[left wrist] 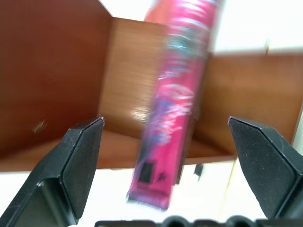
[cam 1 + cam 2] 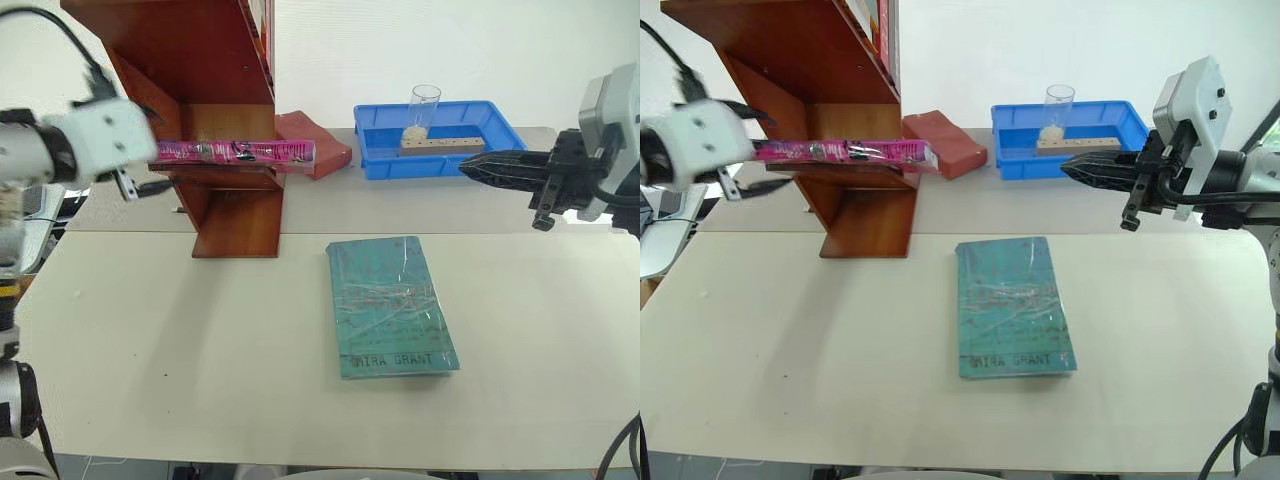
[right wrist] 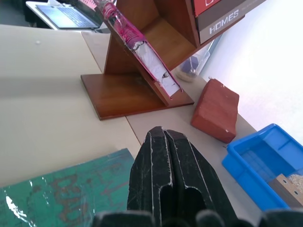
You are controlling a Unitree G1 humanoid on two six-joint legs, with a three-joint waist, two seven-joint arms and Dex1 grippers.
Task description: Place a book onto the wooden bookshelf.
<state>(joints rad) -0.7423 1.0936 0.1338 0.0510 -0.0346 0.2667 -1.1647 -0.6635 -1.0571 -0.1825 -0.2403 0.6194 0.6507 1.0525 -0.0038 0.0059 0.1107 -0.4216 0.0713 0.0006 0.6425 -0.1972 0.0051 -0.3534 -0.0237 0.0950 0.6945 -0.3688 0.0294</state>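
The pink book [image 2: 235,152] lies flat on a low shelf of the wooden bookshelf [image 2: 200,60], and its right end sticks out past the shelf's side. My left gripper [image 2: 760,150] hovers at the book's left end, open wide. In the left wrist view the book [image 1: 177,94] runs between the two fingers [image 1: 80,161] without touching them. My right gripper [image 2: 470,168] is shut and empty, held in the air at the right, in front of the blue tray. From the right wrist view, the book [image 3: 137,45] rests flat on the bookshelf [image 3: 128,94].
A teal-green book [image 2: 390,305] lies flat mid-table. A red brick-like block [image 2: 320,140] sits just right of the shelf. At the back right, the blue tray [image 2: 440,165] holds a glass tube [image 2: 422,110] and a wooden strip. Other books [image 3: 222,19] stand on an upper shelf.
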